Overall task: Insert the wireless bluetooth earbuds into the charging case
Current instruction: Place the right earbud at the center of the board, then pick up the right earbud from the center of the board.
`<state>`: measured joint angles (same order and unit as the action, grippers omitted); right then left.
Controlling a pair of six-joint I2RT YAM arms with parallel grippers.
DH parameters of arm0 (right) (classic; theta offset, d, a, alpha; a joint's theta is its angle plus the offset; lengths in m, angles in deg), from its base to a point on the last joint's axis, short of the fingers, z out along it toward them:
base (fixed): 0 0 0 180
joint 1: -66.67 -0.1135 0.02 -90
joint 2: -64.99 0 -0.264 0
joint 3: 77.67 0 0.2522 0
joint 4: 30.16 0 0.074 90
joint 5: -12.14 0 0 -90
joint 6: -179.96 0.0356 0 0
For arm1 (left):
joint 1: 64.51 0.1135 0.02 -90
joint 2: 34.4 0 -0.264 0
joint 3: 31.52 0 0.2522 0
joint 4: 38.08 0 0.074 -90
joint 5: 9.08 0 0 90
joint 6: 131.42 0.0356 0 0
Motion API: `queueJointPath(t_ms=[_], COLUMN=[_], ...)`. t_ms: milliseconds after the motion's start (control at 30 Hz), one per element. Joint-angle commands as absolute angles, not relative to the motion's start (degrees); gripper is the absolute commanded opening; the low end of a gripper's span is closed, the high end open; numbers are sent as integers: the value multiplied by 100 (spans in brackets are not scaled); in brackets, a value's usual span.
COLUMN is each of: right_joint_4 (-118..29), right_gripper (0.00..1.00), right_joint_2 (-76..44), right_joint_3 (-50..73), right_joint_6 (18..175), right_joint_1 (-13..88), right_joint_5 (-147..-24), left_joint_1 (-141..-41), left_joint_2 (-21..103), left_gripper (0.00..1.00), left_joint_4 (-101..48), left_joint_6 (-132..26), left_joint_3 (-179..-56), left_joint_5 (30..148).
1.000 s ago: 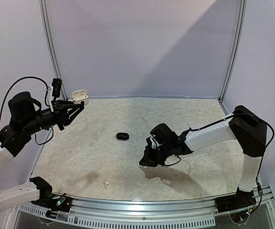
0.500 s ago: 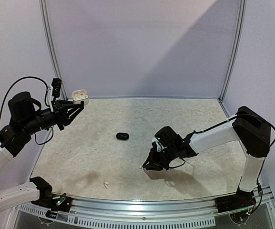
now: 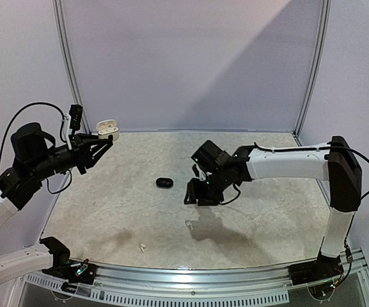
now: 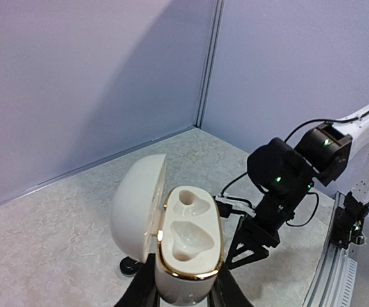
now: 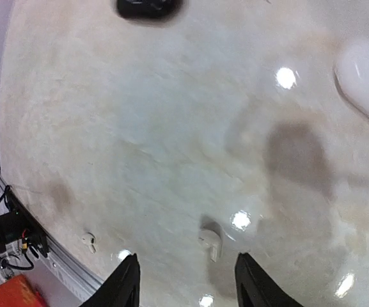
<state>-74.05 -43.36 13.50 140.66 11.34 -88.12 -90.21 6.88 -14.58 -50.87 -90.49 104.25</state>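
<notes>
Left gripper is raised over the left edge of the table, clenched on the base of the white charging case. Its fingers are cut off by the bottom of the left wrist view, so only the tips show on either side of the case. The lid is swung open to the left and two moulded wells face up.

First earbud is white and lies near the front rail, well apart from both grippers. It is too small to tell how it lies.

Black oval case sits mid-table. The lid mostly hides it in the left wrist view, and in the right wrist view it is cut by the top edge and blurred.

Second earbud is white and lies on the table under the right gripper, seen between its fingers with no contact. That claw is released, jaws apart, grasping nothing, and it hovers above the surface.

Blurred white shape is cut off at the right edge of the right wrist view; cannot tell what it is.
</notes>
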Motion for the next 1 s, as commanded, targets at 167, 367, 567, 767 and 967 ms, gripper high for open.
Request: queueJointPath(t_ms=[167, 367, 567, 767, 967], right_joint_4=[-10655, -11112, -11128, -11150, -11193], right_gripper=[59, 63, 54, 41, 33], right_joint_2=[-6091, -6837, -7103, -7304, -7394], right_joint_3=[4177, 5132, 5182, 5357, 5414], right_joint_6=[11550, 11161, 11054, 10948, 11004], right_joint_1=[626, 458, 379, 262, 251], right_joint_5=[-7531, -7395, -7496, -7523, -7421], left_joint_1=[-8954, -8948, -8948, -8950, -8950], left_joint_2=[700, 684, 695, 691, 691], left_gripper=[0, 0, 0, 0, 0], left_joint_4=[-1579, -1572, -1596, -1598, -1581], left_joint_6=[-4939, -4948, -4951, -4959, -4959], left_joint_3=[-9060, -9033, -9019, -9010, -9010], left_joint_5=[10443, 10454, 10456, 10448, 10456])
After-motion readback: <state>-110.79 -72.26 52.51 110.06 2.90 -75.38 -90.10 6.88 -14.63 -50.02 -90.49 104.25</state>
